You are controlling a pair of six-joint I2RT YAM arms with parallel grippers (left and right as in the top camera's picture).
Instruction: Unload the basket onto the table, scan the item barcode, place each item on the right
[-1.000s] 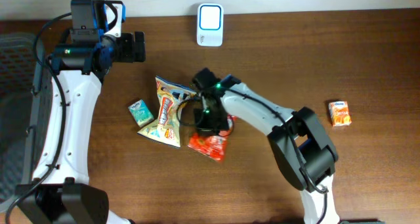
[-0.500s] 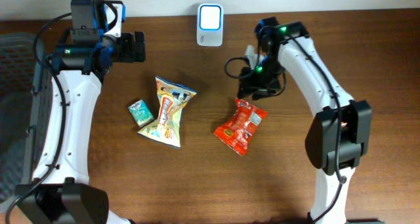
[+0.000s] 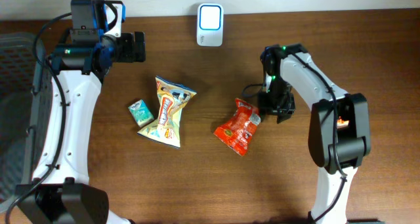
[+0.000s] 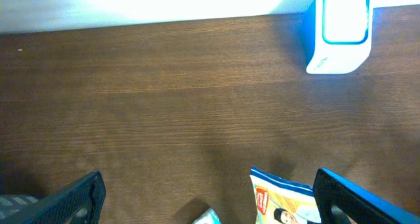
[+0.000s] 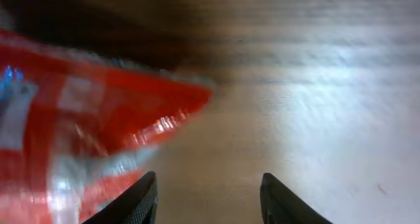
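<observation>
1. The table (image 3: 367, 53) ends at the far side against a pale strip of wall. The white scanner (image 3: 210, 25) stands right at that far edge, about midway along it. Off the left edge sits a dark mesh bin (image 3: 14, 73), close beside the left arm.
2. The widest open stretches of wood are at the right end, beyond the right arm, and along the near side in front of the packets. A narrower open band runs between the scanner and the packets.
3. The top is dark brown wood with the grain running left to right. The right wrist view shows a bright glare on it.
4. The red snack bag (image 3: 239, 127) lies flat just right of the middle, nearer than the scanner and well apart from it. A yellow chip bag (image 3: 169, 112) lies to its left with a gap between them. A small teal packet (image 3: 140, 112) is close against the yellow bag's left side; I can't tell whether they touch.
5. The left gripper (image 3: 136, 46) hangs at the far left, pointing right. Its fingers (image 4: 79, 198) are spread as wide as they go, with the teal packet and yellow bag in view between them, far below, and no hold on anything.
6. The right gripper (image 3: 270, 109) is low, just beside the red bag's far right corner. Its fingertips (image 5: 141, 198) stand partly apart over bare wood, gripping nothing. The bag's corner juts in from the left, too blurred to tell whether it touches a fingertip.
</observation>
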